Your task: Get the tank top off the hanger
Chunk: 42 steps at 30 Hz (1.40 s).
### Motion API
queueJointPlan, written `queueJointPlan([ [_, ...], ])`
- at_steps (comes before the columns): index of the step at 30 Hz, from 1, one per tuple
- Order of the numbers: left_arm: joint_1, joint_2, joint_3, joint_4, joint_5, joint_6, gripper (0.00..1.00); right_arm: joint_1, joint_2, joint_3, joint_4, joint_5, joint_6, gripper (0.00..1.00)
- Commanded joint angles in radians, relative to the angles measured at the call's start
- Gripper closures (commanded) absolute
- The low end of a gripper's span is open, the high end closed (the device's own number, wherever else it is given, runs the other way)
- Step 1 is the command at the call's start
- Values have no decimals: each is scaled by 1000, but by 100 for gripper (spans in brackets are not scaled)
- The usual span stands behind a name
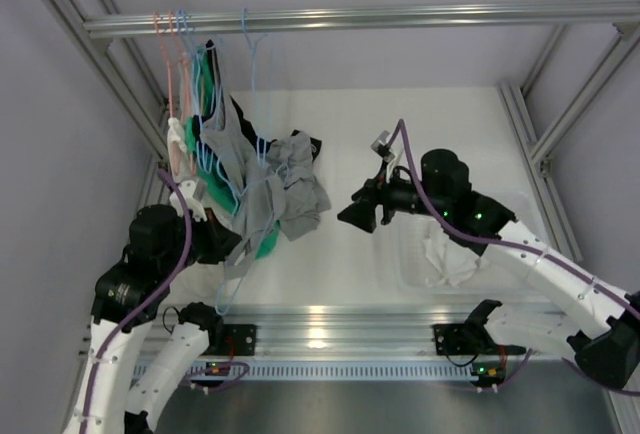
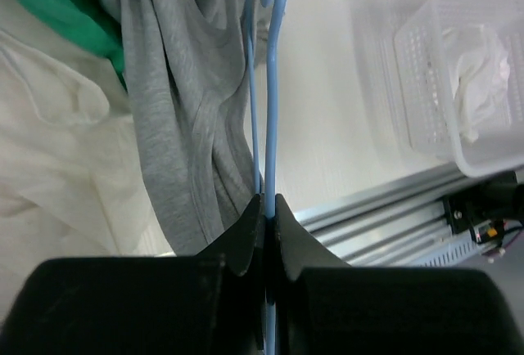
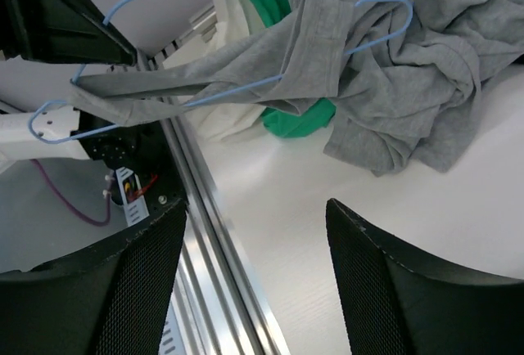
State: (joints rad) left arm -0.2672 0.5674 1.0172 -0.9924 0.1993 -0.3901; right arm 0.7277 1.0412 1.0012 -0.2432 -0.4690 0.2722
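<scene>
A grey tank top hangs partly on a light blue wire hanger, its body bunched on the table. In the right wrist view the hanger still runs through one grey strap. My left gripper is shut on the hanger's wire, with the grey cloth hanging just to its left. My right gripper is open and empty, right of the tank top and apart from it.
Several garments on hangers hang from the metal rail at the back left, among them a green one. A clear plastic basket with white cloth stands at the right. An aluminium rail lines the table's near edge.
</scene>
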Motion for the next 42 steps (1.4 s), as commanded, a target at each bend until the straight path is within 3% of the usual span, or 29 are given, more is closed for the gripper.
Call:
queueJointPlan([
  [1, 2, -49, -32, -38, 154, -16, 100, 59, 40, -33, 179, 82, 2, 32],
  [11, 3, -84, -9, -38, 469, 51, 100, 168, 168, -122, 393, 214, 59, 34],
  [19, 3, -83, 11, -11, 548, 53, 100, 199, 184, -95, 378, 323, 41, 43],
  [26, 3, -75, 38, 8, 545, 46, 100, 239, 192, -78, 320, 475, 13, 44],
  [27, 3, -70, 38, 8, 543, 46, 100, 242, 189, -79, 317, 499, 7, 49],
  [28, 3, -69, 40, 11, 542, 46, 100, 246, 191, -79, 315, 495, 5, 61],
  [29, 3, -67, 40, 12, 537, 45, 100, 245, 188, -78, 312, 495, 5, 68],
  [33, 3, -55, 43, 14, 506, 43, 100, 251, 165, -82, 309, 494, 5, 83],
  [34, 3, -54, 43, 14, 493, 42, 100, 251, 157, -82, 305, 497, 7, 99],
  [38, 3, -41, 40, 14, 476, 48, 100, 251, 102, -76, 271, 527, -1, 100],
  [42, 3, -32, 32, 14, 489, 60, 100, 236, 42, -27, 155, 668, -25, 100],
])
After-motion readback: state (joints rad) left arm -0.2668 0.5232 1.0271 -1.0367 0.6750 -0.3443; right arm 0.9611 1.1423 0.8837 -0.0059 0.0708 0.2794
